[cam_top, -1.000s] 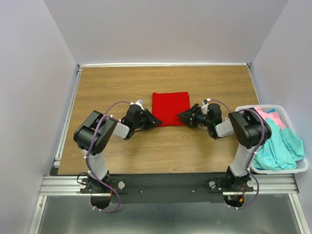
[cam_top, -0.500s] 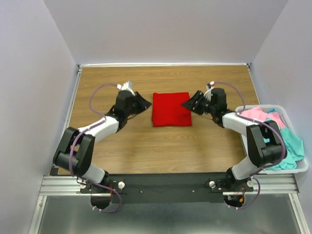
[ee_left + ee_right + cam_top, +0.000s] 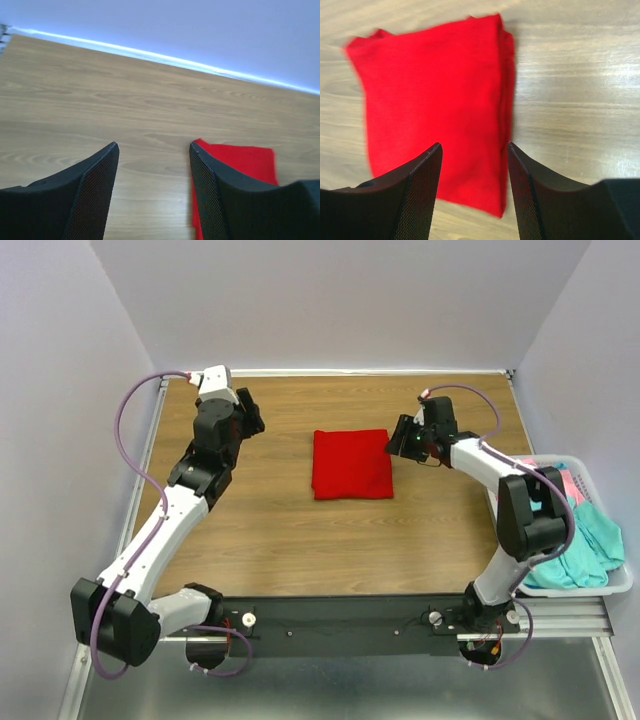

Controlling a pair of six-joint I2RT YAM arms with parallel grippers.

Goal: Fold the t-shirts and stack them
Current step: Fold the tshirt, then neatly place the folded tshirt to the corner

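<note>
A bright red t-shirt (image 3: 350, 463) lies folded into a neat rectangle near the middle of the wooden table (image 3: 300, 540). My left gripper (image 3: 250, 420) hangs open well to its left, toward the back; in the left wrist view the gripper (image 3: 152, 145) has only bare wood between its fingers and the red t-shirt (image 3: 240, 160) shows past the right finger. My right gripper (image 3: 400, 442) hovers open just off the shirt's right edge. In the right wrist view, that gripper (image 3: 474, 145) is above the red t-shirt (image 3: 435, 95), with nothing held.
A white laundry basket (image 3: 610, 585) stands at the table's right edge, holding a teal shirt (image 3: 585, 540) and a pink shirt (image 3: 560, 480). Pale walls close in the back and both sides. A metal rail (image 3: 140, 480) runs along the left edge.
Both grippers pulled away from the red shirt's near corners. The left arm swung far back and left, its jaws opening wider. The right gripper rose toward the shirt's far right corner. The shirt lies unchanged.
</note>
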